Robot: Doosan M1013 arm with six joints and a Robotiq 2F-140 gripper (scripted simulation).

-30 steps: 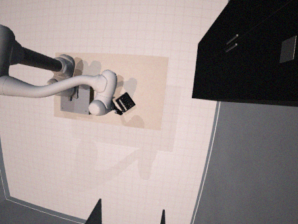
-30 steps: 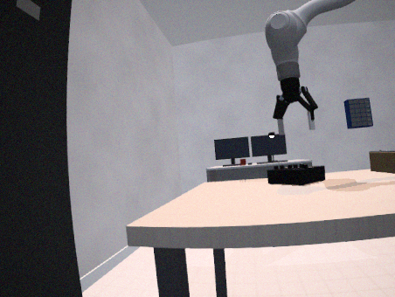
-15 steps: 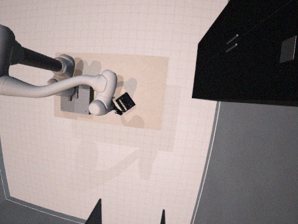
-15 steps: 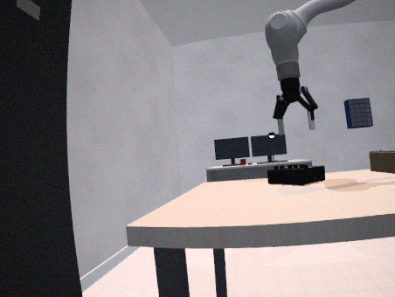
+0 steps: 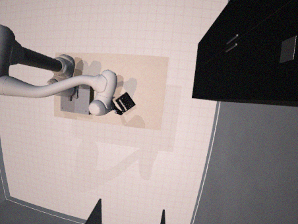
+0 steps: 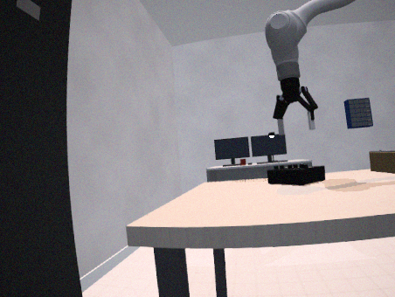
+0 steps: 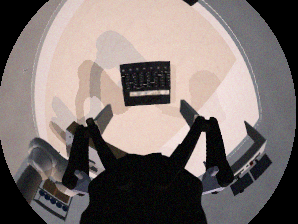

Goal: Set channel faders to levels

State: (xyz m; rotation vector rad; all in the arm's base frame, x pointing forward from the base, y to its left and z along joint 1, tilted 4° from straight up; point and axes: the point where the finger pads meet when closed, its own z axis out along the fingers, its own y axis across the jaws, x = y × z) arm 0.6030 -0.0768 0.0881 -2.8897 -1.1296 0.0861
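The lighting desk [image 5: 126, 101] [image 6: 296, 175] [image 7: 145, 80] is a small black box that stands flat on the beige table [image 5: 148, 85] [image 6: 245, 210] [image 7: 133, 23]. In the wrist view I see its rows of faders and a pale strip along its near edge; the levels and cap lines are too small to read. My gripper [image 6: 296, 123] [image 7: 145, 107] [image 5: 117, 111] is open and empty. It hangs high above the desk, with the fingers spread wide and pointing down.
A large black cabinet [image 5: 250, 49] [image 6: 31, 148] stands beside the table. A grey base plate [image 5: 76, 103] lies on the table under the arm. Two monitors [image 6: 250, 148] stand on a far bench. A brown box [image 6: 382, 162] stands at the table's right end.
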